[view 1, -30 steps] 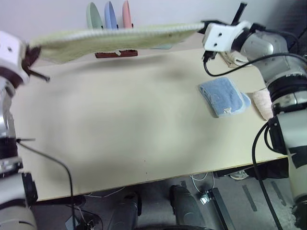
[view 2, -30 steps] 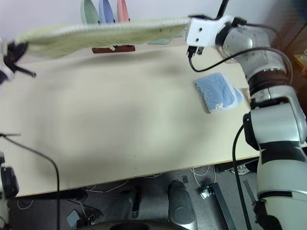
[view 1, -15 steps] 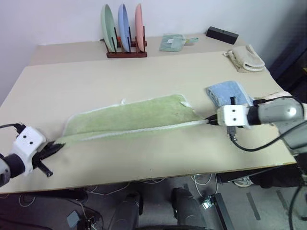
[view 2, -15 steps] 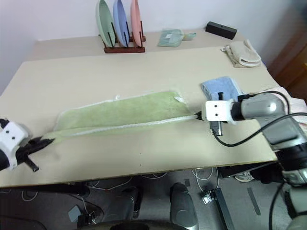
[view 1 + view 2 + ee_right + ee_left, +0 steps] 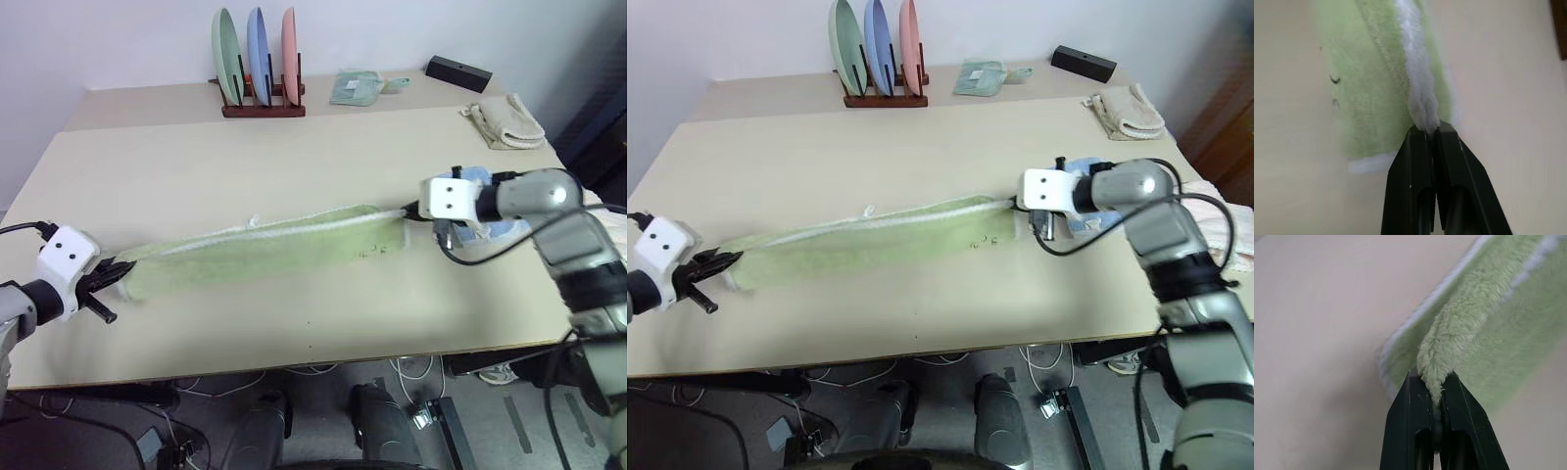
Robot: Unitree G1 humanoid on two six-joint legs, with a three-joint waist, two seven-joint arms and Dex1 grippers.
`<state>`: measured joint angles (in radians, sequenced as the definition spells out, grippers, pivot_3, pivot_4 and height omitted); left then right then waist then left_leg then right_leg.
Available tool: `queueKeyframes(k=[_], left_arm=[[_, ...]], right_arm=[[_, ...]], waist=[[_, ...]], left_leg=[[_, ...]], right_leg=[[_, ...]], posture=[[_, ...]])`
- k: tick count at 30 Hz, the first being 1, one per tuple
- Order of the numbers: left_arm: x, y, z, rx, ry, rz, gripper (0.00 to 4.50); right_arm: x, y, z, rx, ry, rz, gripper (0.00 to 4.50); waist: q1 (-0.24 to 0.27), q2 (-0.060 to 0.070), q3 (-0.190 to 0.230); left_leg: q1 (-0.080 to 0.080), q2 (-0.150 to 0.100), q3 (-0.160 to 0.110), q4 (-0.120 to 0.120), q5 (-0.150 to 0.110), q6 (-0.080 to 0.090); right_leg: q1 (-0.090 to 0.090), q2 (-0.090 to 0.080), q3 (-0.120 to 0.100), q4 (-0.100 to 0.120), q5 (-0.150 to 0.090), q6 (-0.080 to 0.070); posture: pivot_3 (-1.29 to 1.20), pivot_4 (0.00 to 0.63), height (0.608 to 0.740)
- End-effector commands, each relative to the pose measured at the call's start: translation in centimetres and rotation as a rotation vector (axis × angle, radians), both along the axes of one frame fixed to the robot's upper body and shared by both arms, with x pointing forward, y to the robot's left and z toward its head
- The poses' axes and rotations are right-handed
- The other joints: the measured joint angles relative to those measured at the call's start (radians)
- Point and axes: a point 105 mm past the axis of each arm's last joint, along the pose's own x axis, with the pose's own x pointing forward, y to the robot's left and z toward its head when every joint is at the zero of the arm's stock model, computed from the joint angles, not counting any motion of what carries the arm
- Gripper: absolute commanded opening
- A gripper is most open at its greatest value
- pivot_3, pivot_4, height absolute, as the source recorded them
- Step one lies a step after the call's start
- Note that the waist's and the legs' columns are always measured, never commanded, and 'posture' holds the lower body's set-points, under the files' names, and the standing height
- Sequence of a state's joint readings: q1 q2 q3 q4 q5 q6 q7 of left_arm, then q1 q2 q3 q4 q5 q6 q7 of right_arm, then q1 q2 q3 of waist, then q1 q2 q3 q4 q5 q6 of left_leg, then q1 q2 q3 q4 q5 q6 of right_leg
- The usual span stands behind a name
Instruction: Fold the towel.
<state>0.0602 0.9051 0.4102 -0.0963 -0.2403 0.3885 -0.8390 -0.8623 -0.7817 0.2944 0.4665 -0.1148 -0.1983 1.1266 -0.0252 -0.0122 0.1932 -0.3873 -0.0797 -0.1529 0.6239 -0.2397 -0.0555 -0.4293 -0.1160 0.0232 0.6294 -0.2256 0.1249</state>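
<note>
nearest you, the light green terry cloth towel with white stitched edging point(image 5: 265, 250) lay as a long doubled strip across the middle of the pale wooden table point(image 5: 294, 323), its small dark embroidered logo point(image 5: 374, 252) showing near the right end. you had the left gripper point(image 5: 116, 277) clamped tight on the left end, the black fingers point(image 5: 1411, 431) pinched together with a ridge of green pile squeezed between them, and the right gripper point(image 5: 1019, 204) clenched the same way on the bunched white edging at the right end. to do this step well, i judge you needed to lower both ends evenly, keep the strip taut enough that the upper layer did not slide off the lower, and check that the white edges matched before letting go; the near edge looked a little uneven at the left. just behind the right gripper lay a small folded light blue towel point(image 5: 1080, 168), so you should have kept the wrist from dragging it. farther back sat a cream folded towel point(image 5: 505, 123), a wooden rack of green, blue and pink plates point(image 5: 257, 69) and a black rectangular box point(image 5: 458, 70).
</note>
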Motion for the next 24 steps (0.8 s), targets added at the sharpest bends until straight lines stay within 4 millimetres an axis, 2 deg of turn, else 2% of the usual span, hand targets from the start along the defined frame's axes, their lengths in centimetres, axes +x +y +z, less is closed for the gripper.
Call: queueKeyframes(k=[1, 6, 12, 16, 19, 23, 24], left_arm=[[0.6, 0.9, -0.1, 0.042, -0.005, 0.010, 0.00], [1.2, 1.1, -1.7, 0.022, 0.033, 0.009, 0.00], [1.8, 1.2, -2.2, 0.005, 0.028, 0.024, 0.00], [1.8, 1.3, -2.3, -0.061, 0.036, 0.047, 0.00], [1.8, 1.6, -2.0, -0.082, 0.023, 0.076, 0.95], [2.1, 3.1, -1.3, -0.061, -0.054, 0.174, 2.83], [2.2, 3.7, -1.0, -0.076, -0.083, 0.221, 2.83]], right_arm=[[1.5, 0.1, 0.4, -0.015, -0.045, -0.007, 0.04], [3.3, 0.7, -0.9, -0.047, -0.044, -0.019, 0.04], [3.8, 1.2, -1.5, -0.052, -0.045, -0.009, 0.04], [4.2, 1.2, -1.2, -0.023, -0.071, -0.030, 0.04], [4.8, 1.1, -0.5, 0.004, -0.120, -0.066, 0.93], [5.2, 0.6, 0.3, 0.010, -0.193, -0.098, 2.78], [5.4, 0.5, 0.5, 0.013, -0.211, -0.110, 2.78]], waist=[[-0.001, 0.000, 0.000], [-0.009, 0.000, 0.000], [-0.020, 0.000, 0.000], [-0.023, 0.000, 0.000], [-0.022, 0.000, 0.000], [-0.021, 0.000, 0.000], [-0.021, 0.000, 0.000]], left_leg=[[0.000, 0.000, 0.000, 0.000, 0.000, 0.000], [0.000, 0.000, 0.000, -0.001, 0.000, 0.000], [0.000, 0.000, 0.000, -0.002, 0.000, 0.000], [0.000, 0.000, 0.000, -0.002, 0.000, 0.000], [0.000, 0.000, 0.000, -0.002, 0.000, 0.000], [0.000, 0.000, 0.000, -0.002, 0.000, 0.000], [0.000, 0.000, 0.000, -0.002, 0.000, 0.000]], right_leg=[[0.000, 0.000, 0.000, 0.000, 0.000, 0.000], [-0.001, 0.000, 0.000, 0.000, 0.000, 0.000], [-0.002, 0.000, 0.000, 0.001, 0.000, 0.000], [-0.002, 0.001, 0.001, 0.002, 0.000, 0.000], [-0.003, 0.001, 0.001, 0.002, 0.000, 0.000], [-0.003, 0.001, 0.001, 0.002, 0.000, 0.000], [-0.003, 0.001, 0.001, 0.002, 0.000, 0.000]], posture=[[0.00, 0.150, 0.740], [0.00, 0.150, 0.740], [0.00, 0.150, 0.740], [0.00, 0.150, 0.740], [0.00, 0.150, 0.740], [0.00, 0.150, 0.740], [0.00, 0.150, 0.740]])
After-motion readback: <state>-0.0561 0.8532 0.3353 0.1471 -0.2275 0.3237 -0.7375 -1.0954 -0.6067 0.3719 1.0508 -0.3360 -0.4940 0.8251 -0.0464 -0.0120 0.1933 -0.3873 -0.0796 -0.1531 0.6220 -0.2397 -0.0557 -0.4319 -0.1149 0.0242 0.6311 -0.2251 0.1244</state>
